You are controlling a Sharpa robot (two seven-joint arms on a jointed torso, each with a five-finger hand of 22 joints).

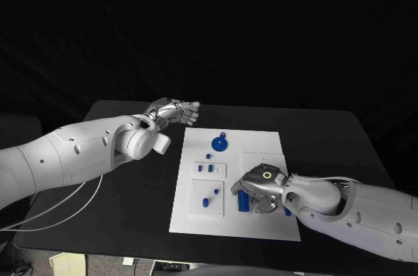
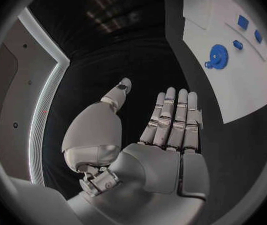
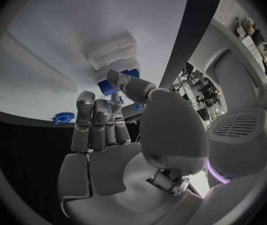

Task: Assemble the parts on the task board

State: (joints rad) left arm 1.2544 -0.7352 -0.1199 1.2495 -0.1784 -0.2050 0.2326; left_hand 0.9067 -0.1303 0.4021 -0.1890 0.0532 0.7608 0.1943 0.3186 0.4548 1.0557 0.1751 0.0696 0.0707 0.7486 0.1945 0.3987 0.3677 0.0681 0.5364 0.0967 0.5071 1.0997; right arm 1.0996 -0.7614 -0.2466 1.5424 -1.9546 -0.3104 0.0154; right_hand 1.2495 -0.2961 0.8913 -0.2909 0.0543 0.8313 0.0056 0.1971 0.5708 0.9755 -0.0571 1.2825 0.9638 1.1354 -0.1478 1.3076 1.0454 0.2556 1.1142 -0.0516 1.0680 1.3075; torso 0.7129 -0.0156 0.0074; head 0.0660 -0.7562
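White rectangular task board (image 1: 261, 224) in the middle of the black table (image 1: 348, 137). Left hand (image 1: 174, 112), holding nothing, fingers extended and apart, hovers over the table off the board's far left corner. Right hand (image 1: 258, 188) hovers over the board's near right area, fingertips (image 3: 116, 78) touching a blue block-shaped part (image 3: 118, 82); a firm grasp cannot be confirmed. A blue gear-shaped part (image 1: 220, 144) lies near the board's far edge.

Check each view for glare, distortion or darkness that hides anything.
Head view: the white task board is bright, the surroundings dark. Left wrist view: fisheye bends the board's edges; the open silver left hand is evenly lit. Right wrist view: the silver right hand hides part of the board.
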